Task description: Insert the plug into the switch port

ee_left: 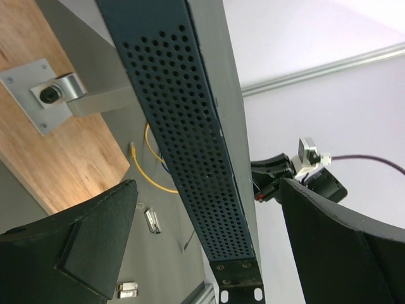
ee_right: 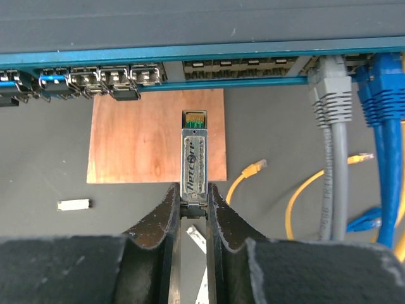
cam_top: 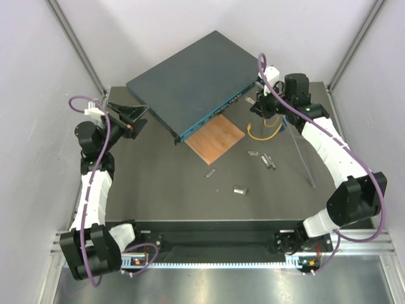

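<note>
The right jaws pinch the rear end of the plug (ee_right: 195, 158), a slim silver module whose tip points at the teal face of the switch (ee_right: 190, 25), just short of its sockets (a wooden square (ee_right: 152, 136) lies on the tabletop (cam_top: 164, 190) nearby). The left jaws stand spread wide beside the switch's perforated side, holding nothing.

One word can be read. It is printed in dark letters on the silver plug (ee_right: 195, 168), as seen in the right wrist view. The word looks like "NetCore". It is written along the length of the plug, so it has to be read sideways. Any smaller print near it is too blurred to be made out. In the other two views, nothing is sharp enough to be read.
</note>
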Robot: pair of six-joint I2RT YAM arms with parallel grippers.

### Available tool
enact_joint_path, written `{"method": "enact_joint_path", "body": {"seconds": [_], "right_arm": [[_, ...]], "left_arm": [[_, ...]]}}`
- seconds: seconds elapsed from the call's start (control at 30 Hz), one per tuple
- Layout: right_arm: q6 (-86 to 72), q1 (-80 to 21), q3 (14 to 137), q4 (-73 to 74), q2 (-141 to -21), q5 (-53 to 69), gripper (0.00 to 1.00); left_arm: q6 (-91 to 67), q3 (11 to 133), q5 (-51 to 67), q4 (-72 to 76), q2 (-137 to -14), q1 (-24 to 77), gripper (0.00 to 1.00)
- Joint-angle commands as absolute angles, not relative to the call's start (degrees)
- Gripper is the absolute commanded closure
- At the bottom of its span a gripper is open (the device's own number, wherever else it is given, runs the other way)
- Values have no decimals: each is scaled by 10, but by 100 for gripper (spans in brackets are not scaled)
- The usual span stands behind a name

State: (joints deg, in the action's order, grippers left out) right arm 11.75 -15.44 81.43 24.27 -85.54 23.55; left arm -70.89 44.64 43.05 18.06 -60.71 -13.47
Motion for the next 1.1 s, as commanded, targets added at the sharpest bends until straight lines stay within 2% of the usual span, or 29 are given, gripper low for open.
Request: {"method": "enact_joint_path", "body": {"seconds": [0.0, 0.43, 1.07], "right_arm": [[84, -167, 846, 208, -858, 234, 100], [91, -201, 865, 217, -874, 211, 100], [78, -211, 875, 191, -886, 210, 100]], "left_arm": [[-721, 449, 437, 259, -620, -114, 1], [-688, 473, 419, 262, -663, -37, 3], [-679, 481, 421, 262, -673, -26, 6]]}}
